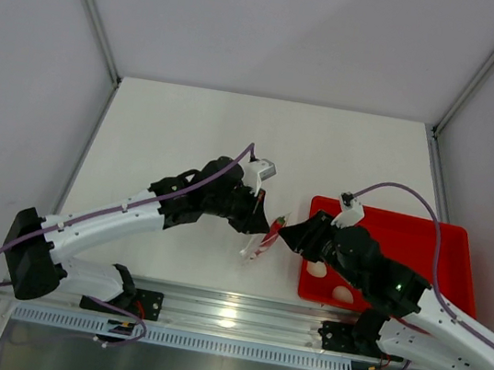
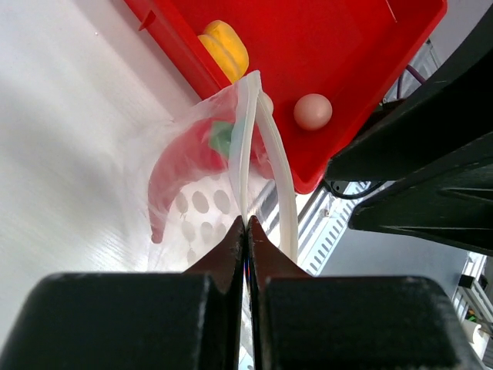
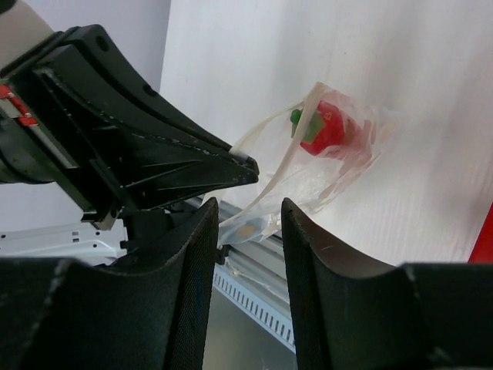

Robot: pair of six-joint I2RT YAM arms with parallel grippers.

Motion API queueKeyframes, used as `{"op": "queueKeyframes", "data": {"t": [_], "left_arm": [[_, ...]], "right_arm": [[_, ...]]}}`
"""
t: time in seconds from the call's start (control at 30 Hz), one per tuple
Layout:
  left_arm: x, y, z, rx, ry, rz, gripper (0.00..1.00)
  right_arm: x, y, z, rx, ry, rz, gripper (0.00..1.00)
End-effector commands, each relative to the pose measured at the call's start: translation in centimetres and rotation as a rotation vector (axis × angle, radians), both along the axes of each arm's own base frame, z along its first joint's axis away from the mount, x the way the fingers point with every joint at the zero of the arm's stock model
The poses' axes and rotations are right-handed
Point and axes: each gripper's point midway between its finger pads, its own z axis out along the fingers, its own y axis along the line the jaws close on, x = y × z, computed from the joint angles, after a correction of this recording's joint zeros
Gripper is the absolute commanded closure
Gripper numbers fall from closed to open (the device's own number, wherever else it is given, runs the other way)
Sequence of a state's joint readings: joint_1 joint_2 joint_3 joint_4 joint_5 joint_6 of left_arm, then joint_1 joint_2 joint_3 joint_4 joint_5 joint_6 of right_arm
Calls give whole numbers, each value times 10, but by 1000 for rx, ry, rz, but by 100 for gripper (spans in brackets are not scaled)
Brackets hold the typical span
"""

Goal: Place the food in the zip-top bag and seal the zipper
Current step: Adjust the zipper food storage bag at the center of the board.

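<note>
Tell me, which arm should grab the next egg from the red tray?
Probably the right. The left gripper is pinched shut on the edge of the bag, holding it up. The right gripper has open jaws, holds nothing, and is beside the red tray with the eggs.

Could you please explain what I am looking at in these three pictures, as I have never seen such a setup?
These are two robot arms bolted at the near edge of a white table. One picture looks down from above. The other two come from a camera on each wrist. The left end effector is shut on the edge of a small clear floppy plastic bag, holding it. A red part with a green bit shows through the plastic. The right end effector is open, close to the bag. To the right lies a red rectangular plastic tray holding two whitish egg-shaped pieces and a yellow rounded piece.
</note>
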State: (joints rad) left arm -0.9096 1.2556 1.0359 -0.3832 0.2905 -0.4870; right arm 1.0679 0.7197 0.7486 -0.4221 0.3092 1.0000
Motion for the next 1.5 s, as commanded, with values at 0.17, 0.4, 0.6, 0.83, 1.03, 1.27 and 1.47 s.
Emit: {"op": "queueKeyframes", "data": {"t": [0.17, 0.4, 0.6, 0.83, 1.03, 1.27, 1.47], "left_arm": [[-2, 0, 13, -29, -45, -9, 100], [-7, -1, 15, -37, -42, -25, 99], [-11, -1, 20, -59, -56, -35, 99], [-12, 3, 19, -60, -67, -33, 99], [-15, 4, 19, -66, -68, -41, 100], [-24, -2, 22, -84, -62, -97, 99], [-23, -1, 23, -80, -71, -92, 100]], "right_arm": [[9, 9, 4, 2, 14, -35, 59], [19, 8, 5, -34, 5, -76, 63], [27, 6, -3, -79, 14, -96, 77], [32, -4, -5, -134, 0, -129, 97], [36, -8, -4, -180, -27, -121, 100], [41, 2, -7, -215, -26, -87, 78], [43, 10, -9, -219, -25, -69, 93]]}}
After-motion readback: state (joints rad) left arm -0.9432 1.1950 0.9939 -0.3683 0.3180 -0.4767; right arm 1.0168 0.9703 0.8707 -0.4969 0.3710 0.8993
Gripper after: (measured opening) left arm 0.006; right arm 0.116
